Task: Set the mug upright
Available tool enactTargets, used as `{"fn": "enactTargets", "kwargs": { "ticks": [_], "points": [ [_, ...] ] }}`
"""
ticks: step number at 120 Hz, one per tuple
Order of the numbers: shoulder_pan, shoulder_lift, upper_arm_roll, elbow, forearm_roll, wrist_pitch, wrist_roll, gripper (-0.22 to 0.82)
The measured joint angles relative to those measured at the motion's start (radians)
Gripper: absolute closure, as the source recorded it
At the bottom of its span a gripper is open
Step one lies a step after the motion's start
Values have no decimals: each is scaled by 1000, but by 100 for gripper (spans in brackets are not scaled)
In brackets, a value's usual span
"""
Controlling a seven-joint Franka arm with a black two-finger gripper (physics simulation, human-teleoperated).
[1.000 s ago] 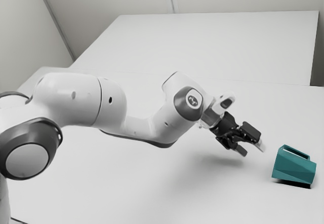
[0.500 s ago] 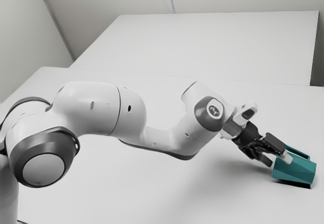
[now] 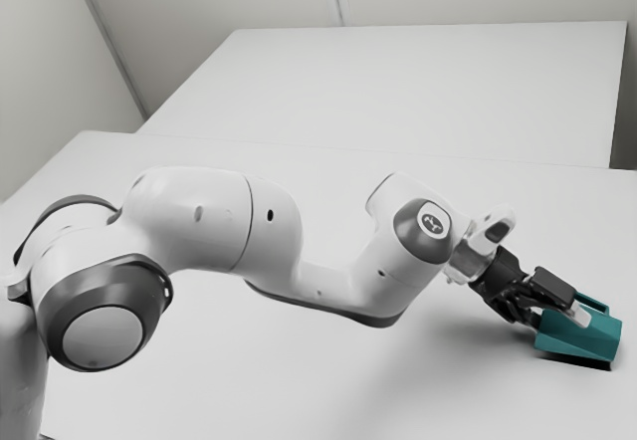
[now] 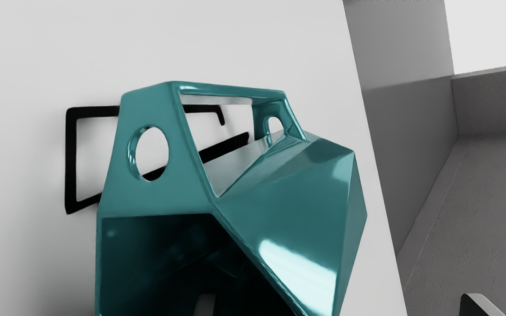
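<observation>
Fingers (image 3: 578,314) of the arm I run remotely stand wide at the mouth of a teal mug (image 3: 589,341), which lies on its side on the pale desk (image 3: 249,390), handle (image 4: 231,89) uppermost. In the wrist view, one tip reaches inside the mug's mouth while the other stands outside, apart from its wall. My white arm (image 3: 189,216) extends from the exterior view's left of the mug; a black shadow (image 4: 71,162) falls beside its handle.
</observation>
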Motion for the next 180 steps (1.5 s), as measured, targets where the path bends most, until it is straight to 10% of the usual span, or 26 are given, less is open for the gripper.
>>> {"fn": "enactTargets", "kwargs": {
  "ticks": [76, 136, 180],
  "points": [
    [-3, 15, 1, 0, -81, -7, 87, 28],
    [-7, 9, 1, 0, -107, -12, 135, 70],
    [3, -202, 7, -108, -65, 8, 149, 78]
  ]
}}
